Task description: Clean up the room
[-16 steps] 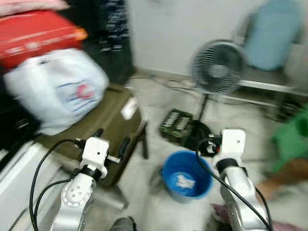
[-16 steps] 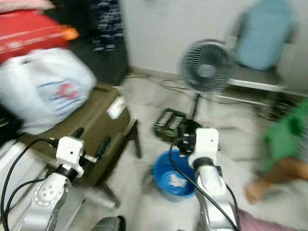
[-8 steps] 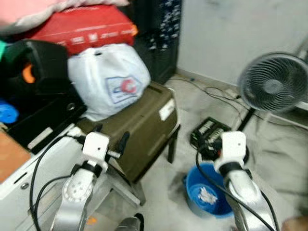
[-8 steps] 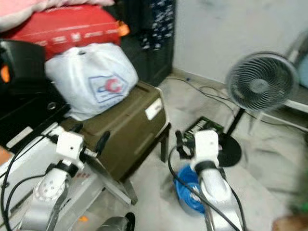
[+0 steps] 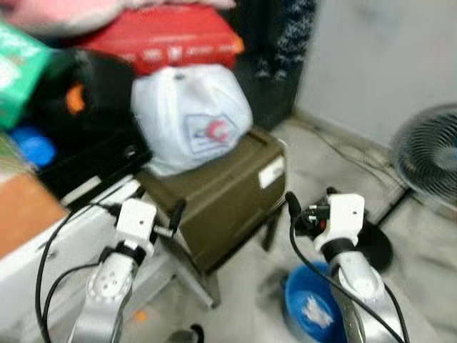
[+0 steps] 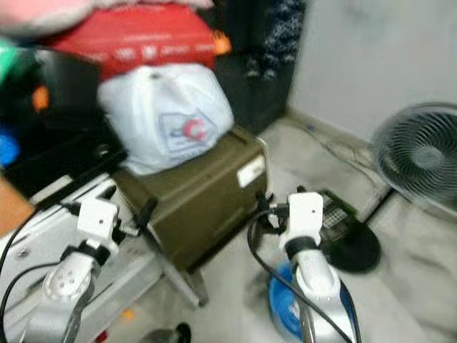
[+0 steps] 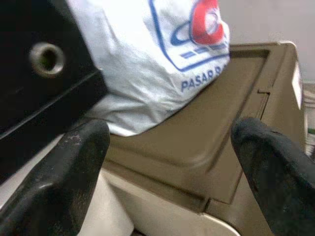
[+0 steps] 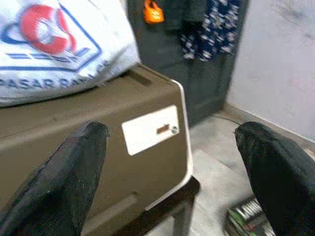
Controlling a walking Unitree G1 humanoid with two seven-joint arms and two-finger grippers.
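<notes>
A white plastic bag (image 5: 191, 118) with a red and blue logo rests on an olive-brown box (image 5: 232, 193) that stands on dark legs. Both my grippers hover in front of this box, apart from it. My left gripper (image 5: 156, 207) is open and empty; in the left wrist view its fingers (image 7: 64, 182) frame the bag (image 7: 147, 59) and the box lid (image 7: 216, 142). My right gripper (image 5: 310, 200) is open and empty too, facing the box's labelled end (image 8: 150, 130). A blue bucket (image 5: 314, 311) with white scraps inside sits on the floor under my right arm.
A red case (image 5: 161, 39), a black case (image 5: 86, 107) and a green box (image 5: 18, 64) are piled at the left. A standing fan (image 5: 428, 153) with a round black base (image 5: 375, 246) is at the right. A white unit (image 5: 64, 239) runs along my left.
The camera has swung left: the fan slid to the right edge and more of the left pile came into view. Both grippers keep the same open pose before me.
</notes>
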